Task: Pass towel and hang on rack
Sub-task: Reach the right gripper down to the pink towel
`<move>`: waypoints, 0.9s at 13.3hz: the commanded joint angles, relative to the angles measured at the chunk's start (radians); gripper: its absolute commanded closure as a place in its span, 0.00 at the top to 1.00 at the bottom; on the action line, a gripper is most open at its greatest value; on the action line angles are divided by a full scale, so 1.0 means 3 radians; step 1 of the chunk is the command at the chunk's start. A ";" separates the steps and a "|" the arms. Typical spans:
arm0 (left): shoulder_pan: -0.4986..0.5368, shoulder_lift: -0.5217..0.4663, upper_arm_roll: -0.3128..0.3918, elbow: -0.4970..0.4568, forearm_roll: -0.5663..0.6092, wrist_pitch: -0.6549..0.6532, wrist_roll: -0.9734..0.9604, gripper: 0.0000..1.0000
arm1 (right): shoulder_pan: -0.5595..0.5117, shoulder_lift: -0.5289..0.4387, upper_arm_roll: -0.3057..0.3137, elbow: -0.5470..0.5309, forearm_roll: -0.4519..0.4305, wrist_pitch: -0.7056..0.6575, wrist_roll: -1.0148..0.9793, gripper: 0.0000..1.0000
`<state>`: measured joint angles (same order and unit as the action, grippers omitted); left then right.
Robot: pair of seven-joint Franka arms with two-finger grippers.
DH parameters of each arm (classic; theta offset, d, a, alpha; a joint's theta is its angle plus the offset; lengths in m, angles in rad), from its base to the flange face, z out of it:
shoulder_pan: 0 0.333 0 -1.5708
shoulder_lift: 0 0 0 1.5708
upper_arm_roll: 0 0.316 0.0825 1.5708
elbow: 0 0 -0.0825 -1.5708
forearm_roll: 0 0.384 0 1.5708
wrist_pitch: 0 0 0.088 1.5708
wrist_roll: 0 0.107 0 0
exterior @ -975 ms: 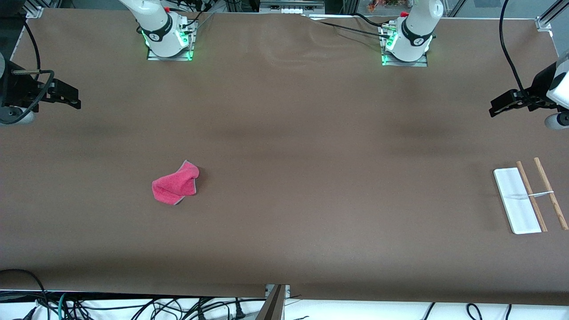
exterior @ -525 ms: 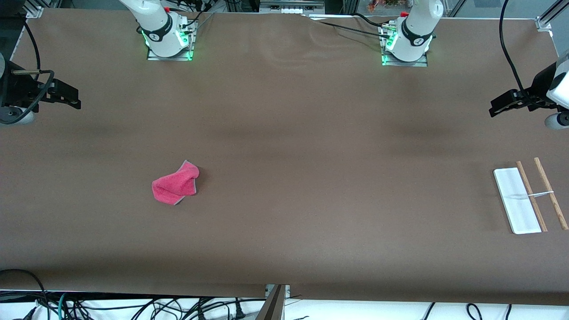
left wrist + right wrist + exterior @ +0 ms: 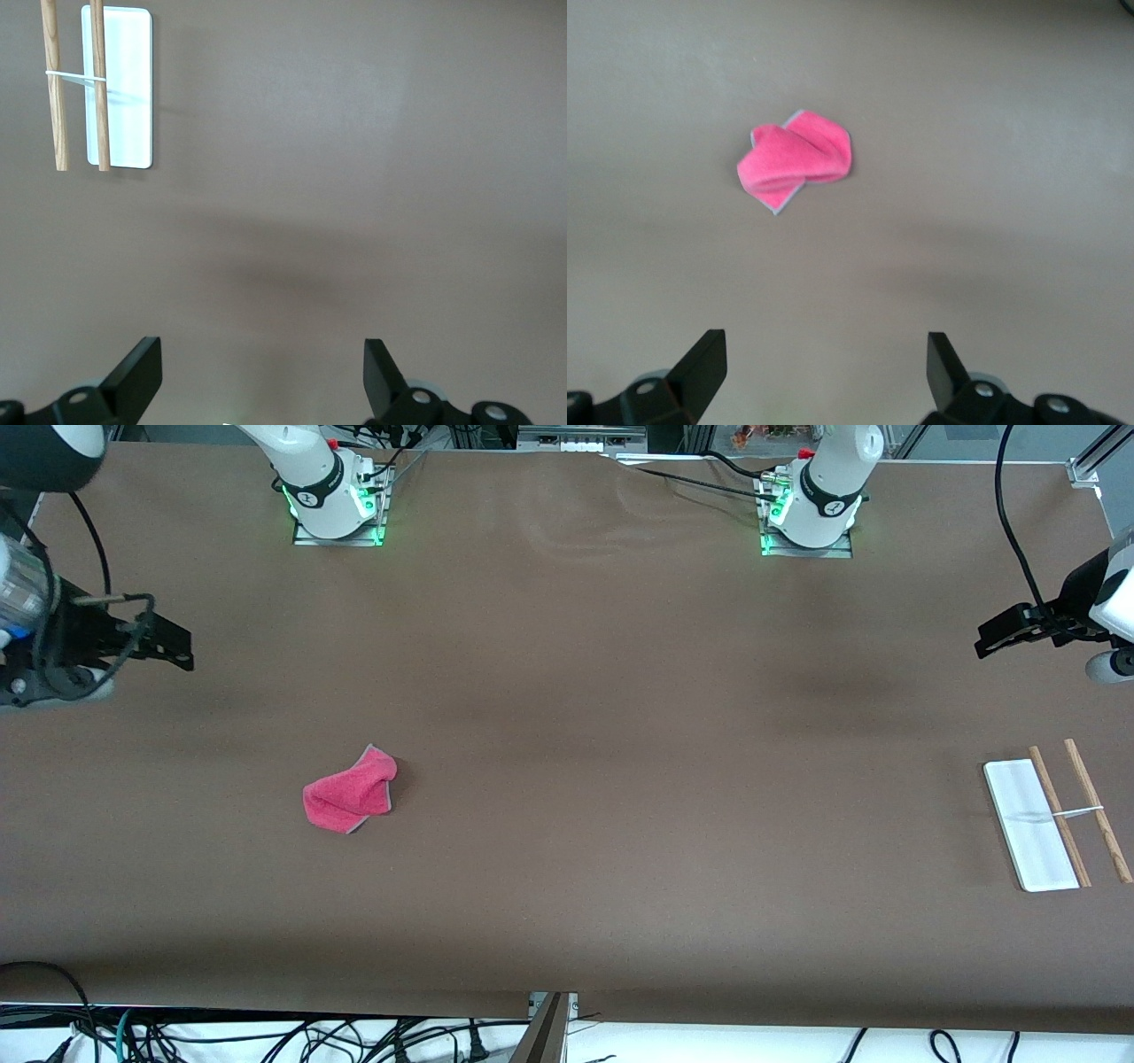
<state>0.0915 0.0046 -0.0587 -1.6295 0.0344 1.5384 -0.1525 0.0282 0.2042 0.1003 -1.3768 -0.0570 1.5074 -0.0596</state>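
The towel [image 3: 349,799], a small pink-red cloth with thin grey edging, is lying crumpled and folded over itself on the brown table [image 3: 585,691], toward the right arm's end and well apart from the rack [image 3: 1054,822]. Judged from its bunched folds, it is light, soft and limp: it is likely to sag and drape once lifted, so a pinch on the raised fold or on a free corner looks the best hold, leaving cloth hanging for the handover.

The rack is standing at the left arm's end of the table, its flat white base lying beside two parallel wooden rods joined by a thin metal crosspiece; nothing is hanging on it yet.

The right gripper [image 3: 168,646] is hovering over bare table at its own end, fingers [image 3: 700,367] spread wide and empty, with the towel showing in its wrist view. The left gripper [image 3: 997,636] is waiting over the table's edge near the rack, its fingers [image 3: 137,372] likewise spread and holding nothing.
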 commanded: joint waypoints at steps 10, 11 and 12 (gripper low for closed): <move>0.0012 -0.0010 -0.0014 0.0012 -0.0074 -0.0035 -0.0039 1.00 | 0.0418 0.0760 0.0008 -0.0232 0.0052 0.1053 0.0010 1.00; 0.0007 -0.0010 -0.0014 0.0012 -0.0074 -0.0025 -0.0044 1.00 | 0.0412 0.0781 0.0008 -0.0334 0.0047 0.1207 0.0005 1.00; 0.0007 -0.0010 -0.0014 0.0012 -0.0074 -0.0025 -0.0054 1.00 | 0.0417 0.0807 0.0013 -0.0446 0.0031 0.1396 -0.0001 1.00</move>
<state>0.0914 0.0046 -0.0589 -1.6296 0.0325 1.5345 -0.1540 0.1532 0.4463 0.1040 -1.4470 -0.0536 1.8424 -0.0460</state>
